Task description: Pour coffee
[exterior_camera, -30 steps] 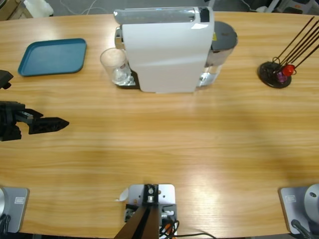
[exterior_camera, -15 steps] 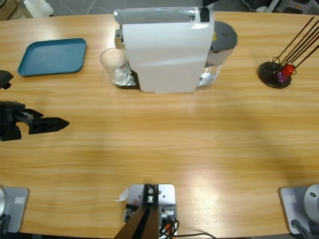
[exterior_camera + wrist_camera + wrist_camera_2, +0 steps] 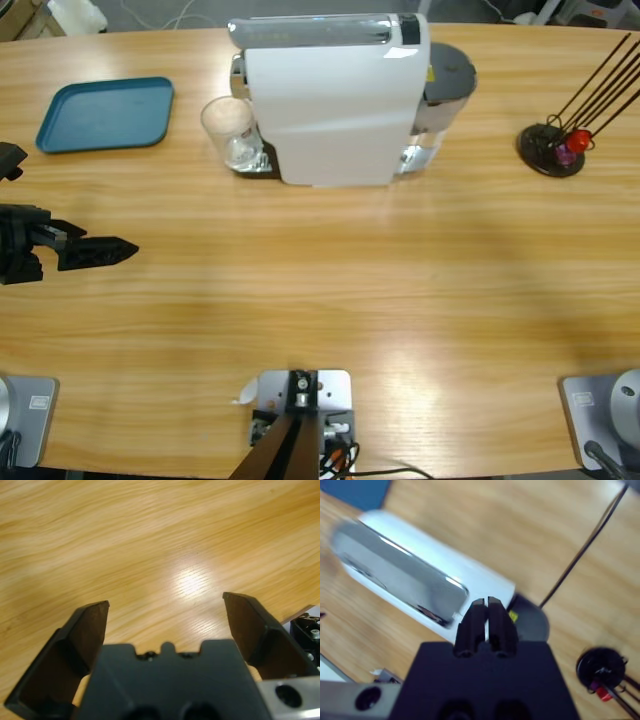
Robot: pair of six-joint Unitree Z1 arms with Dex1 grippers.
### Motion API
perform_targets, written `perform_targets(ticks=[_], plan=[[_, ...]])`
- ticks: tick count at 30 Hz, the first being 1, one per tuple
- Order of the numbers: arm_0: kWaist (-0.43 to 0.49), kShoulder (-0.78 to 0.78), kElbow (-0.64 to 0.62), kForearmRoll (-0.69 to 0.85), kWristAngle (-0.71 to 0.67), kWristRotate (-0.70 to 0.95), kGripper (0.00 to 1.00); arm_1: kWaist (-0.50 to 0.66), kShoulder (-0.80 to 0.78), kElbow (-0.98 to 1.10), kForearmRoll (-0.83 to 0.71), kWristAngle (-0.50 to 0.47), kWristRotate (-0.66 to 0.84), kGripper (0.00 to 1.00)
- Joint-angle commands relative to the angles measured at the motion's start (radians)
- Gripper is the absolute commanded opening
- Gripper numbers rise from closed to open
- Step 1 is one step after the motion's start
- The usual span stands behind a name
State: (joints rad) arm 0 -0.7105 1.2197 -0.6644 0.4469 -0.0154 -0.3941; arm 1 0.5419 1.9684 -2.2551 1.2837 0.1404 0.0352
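Note:
A clear drinking glass (image 3: 228, 131) stands at the left end of the big white coffee machine (image 3: 330, 100), on its small drip stand. No coffee shows in the glass from above. My left gripper (image 3: 125, 247) comes in from the table's left edge, well in front of the glass and apart from it. In the left wrist view this gripper (image 3: 165, 605) is open wide over bare wood, with nothing between its fingers. My right gripper (image 3: 486, 601) is shut on nothing and looks down from high above the coffee machine (image 3: 410, 585). The high view does not show the right gripper.
A blue tray (image 3: 105, 114) lies at the back left of the table. A black round holder with several thin dark sticks (image 3: 552, 148) stands at the back right; the right wrist view shows this holder (image 3: 601, 669) too. Bare wood stretches across the table's front half.

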Motion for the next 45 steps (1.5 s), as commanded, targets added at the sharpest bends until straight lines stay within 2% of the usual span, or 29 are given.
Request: perform_targets(ticks=[1,3,9,20,25,35,45], plan=[[-0.007,-0.004,0.017,-0.038,0.006,0.128,0.991,0.109,-0.243,0.176,-0.053,0.014,-0.021,1.000],[-0.007,-0.026,0.009,-0.047,-0.010,0.169,0.991,0.131,-0.328,0.405,-0.182,0.037,-0.021,1.000],[-0.007,-0.064,-0.031,-0.058,-0.138,0.204,0.991,0.132,-0.611,1.134,-0.834,0.094,-0.021,1.000],[-0.006,-0.062,-0.028,-0.078,-0.179,0.227,1.000,0.132,-0.683,1.402,-0.903,0.217,-0.028,1.000],[-0.006,-0.066,-0.019,-0.098,-0.179,0.239,1.000,0.132,-0.715,1.533,-1.078,0.235,-0.046,1.000],[0.002,-0.084,0.009,-0.117,-0.169,0.241,1.000,0.132,-0.769,1.577,-1.090,0.179,-0.046,1.000],[0.002,-0.080,0.017,-0.145,-0.169,0.256,1.000,0.132,-0.761,1.581,-1.089,0.165,-0.054,1.000]])
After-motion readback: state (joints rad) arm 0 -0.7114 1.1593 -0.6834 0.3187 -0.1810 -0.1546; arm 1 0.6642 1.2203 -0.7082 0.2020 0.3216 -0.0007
